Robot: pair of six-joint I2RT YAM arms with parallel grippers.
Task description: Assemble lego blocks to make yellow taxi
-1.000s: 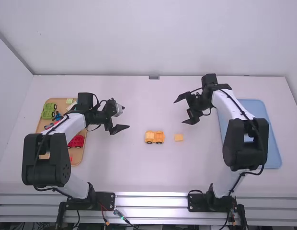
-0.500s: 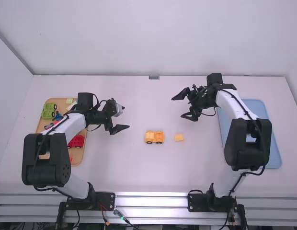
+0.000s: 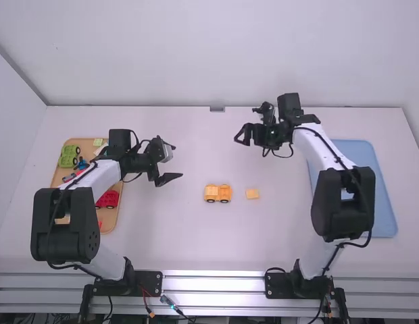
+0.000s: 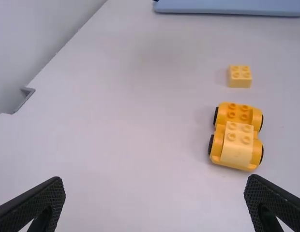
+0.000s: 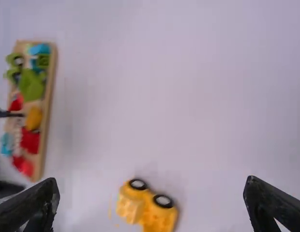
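See the yellow wheeled base near the middle of the white table, upright on black wheels. Take it as clock centre in the high view, with twelve pointing away from the camera. Find a paler yellow block seated on its nine o'clock end. Spot a loose yellow brick at three o'clock, near the base but apart from it, studs up. Farther out, meet the left gripper at ten o'clock, spread wide with nothing between its fingers. See the right gripper at one o'clock, also parted wide and empty. Beyond, at nine o'clock, find a wooden tray bearing a green wheeled piece and red wheeled piece, among others. At three o'clock, well apart, note a blue tray, partly behind the right arm.
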